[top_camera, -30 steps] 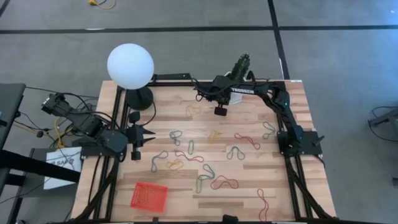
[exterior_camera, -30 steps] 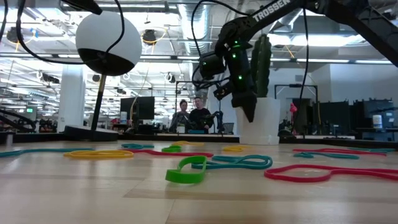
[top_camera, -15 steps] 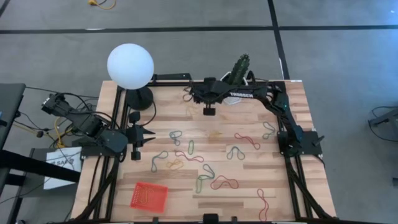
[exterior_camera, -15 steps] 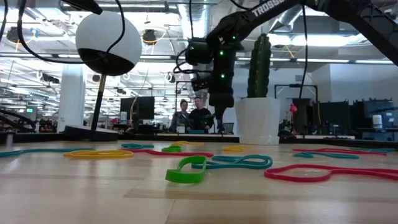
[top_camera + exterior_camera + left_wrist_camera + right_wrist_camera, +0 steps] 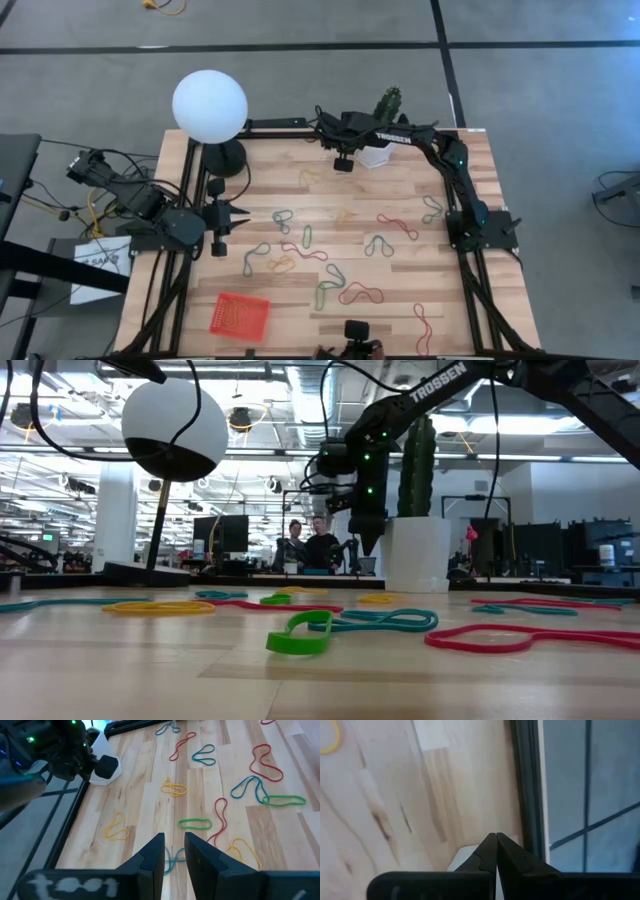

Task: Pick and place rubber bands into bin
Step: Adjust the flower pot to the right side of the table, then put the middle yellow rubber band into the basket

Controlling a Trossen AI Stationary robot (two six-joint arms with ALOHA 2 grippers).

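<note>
Several rubber bands in red, green, grey-blue and tan lie flat and scattered over the wooden table, such as a red one [image 5: 397, 226] and a green one [image 5: 308, 236]. The orange-red bin [image 5: 239, 316] stands at the near left corner. My right gripper [image 5: 343, 165] hangs shut above the far edge beside the white cactus pot [image 5: 378, 152], pointing down [image 5: 368, 546], with nothing between its fingers [image 5: 496, 840]. My left gripper [image 5: 243, 213] waits at the left edge, tilted down, narrowly open [image 5: 174, 851]; a grey-blue band [image 5: 172, 860] lies beyond its fingertips.
A white globe lamp [image 5: 209, 107] stands at the far left corner. The black frame rails [image 5: 275, 125] run along the table's edges. A small dark object [image 5: 355, 332] sits at the near edge. Two people [image 5: 308, 545] show far off in the room.
My right gripper has swung toward the table's left, then come back a little and moved toward the far edge by the cactus pot. It has turned from tilted to pointing more steeply down. It stayed shut. The bands have not moved.
</note>
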